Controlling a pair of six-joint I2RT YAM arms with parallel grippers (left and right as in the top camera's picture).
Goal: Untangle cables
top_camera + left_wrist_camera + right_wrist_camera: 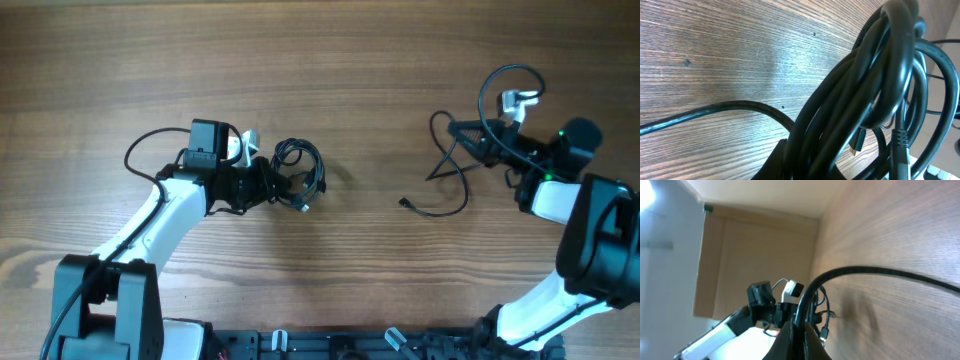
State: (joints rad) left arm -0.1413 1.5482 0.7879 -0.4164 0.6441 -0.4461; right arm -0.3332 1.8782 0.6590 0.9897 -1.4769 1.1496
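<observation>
On the wooden surface (370,80), the left end effector (265,185) clamps a coiled cable bundle (865,90) left of centre, while the right end effector (462,131) pinches a loose cable (865,270) well apart.

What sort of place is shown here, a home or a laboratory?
Probably a robotics laboratory bench: a left arm and a right arm stand at a wooden table with black cables.

Black cables (870,100), brown wood-grain table (360,70), white arms (165,215) with black joints, one with green light (562,132)
</observation>
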